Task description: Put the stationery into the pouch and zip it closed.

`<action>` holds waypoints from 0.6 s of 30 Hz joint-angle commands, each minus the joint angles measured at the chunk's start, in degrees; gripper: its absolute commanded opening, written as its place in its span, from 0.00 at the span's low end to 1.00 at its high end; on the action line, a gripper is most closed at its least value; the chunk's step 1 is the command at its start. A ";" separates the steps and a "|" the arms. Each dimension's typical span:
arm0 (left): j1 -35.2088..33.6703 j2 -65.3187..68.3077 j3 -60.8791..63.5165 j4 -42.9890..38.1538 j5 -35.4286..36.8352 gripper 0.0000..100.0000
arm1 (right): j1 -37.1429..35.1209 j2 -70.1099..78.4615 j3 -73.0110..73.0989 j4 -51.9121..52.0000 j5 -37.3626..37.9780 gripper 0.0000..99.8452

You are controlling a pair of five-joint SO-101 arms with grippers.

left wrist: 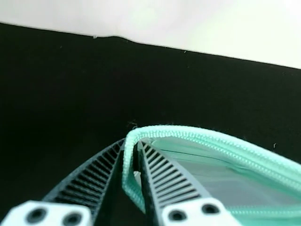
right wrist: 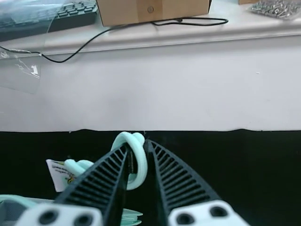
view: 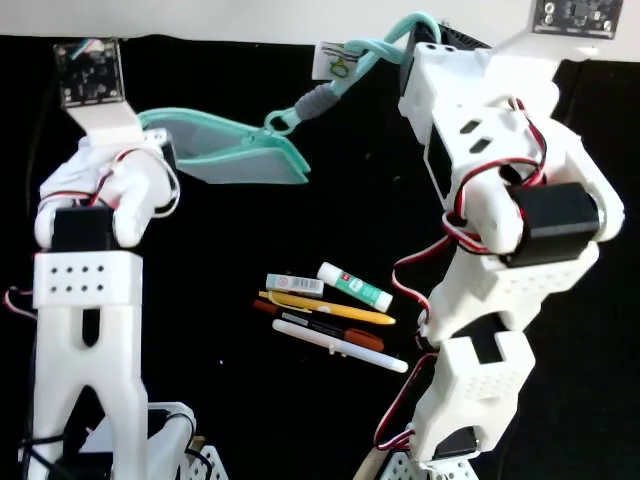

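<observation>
Stretching between two hands near the 12 o'clock edge of the black surface (view: 200,300), the mint-green zip pouch (view: 245,160) is held at both ends. The left wrist view shows the left hand (left wrist: 131,143) clamped on its zipper-edged corner. The right wrist view shows the right hand (right wrist: 137,145) pinching its looped mint cord (right wrist: 121,139). At 5 o'clock from the pouch, well apart, lie five pieces: one yellow pen (view: 330,310), one dark pen (view: 320,327), one white pen (view: 340,346), one glue stick (view: 355,287) and one flat white case (view: 295,285).

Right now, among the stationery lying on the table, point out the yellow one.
The yellow pen, lying between the short white case and the dark reddish pen. Every other piece is white, white with green, or dark.
</observation>
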 commanded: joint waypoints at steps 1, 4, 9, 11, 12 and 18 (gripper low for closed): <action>-0.31 0.22 1.54 2.99 0.35 0.01 | 0.57 0.22 -4.62 0.48 -0.62 0.01; -0.31 0.22 1.36 5.89 -0.35 0.01 | 0.75 0.22 -4.62 0.48 -0.44 0.01; -0.22 0.22 1.80 12.04 -7.91 0.01 | 0.75 0.31 -4.62 0.48 -0.44 0.01; -0.22 0.22 1.54 13.80 -9.14 0.01 | 0.75 0.31 -4.62 0.48 -0.44 0.01; -0.22 0.22 1.45 14.42 -9.76 0.01 | 0.75 0.31 -4.62 0.48 -0.44 0.01; 0.48 0.22 1.45 16.35 -11.69 0.05 | 0.84 0.31 -4.62 0.48 -0.35 0.01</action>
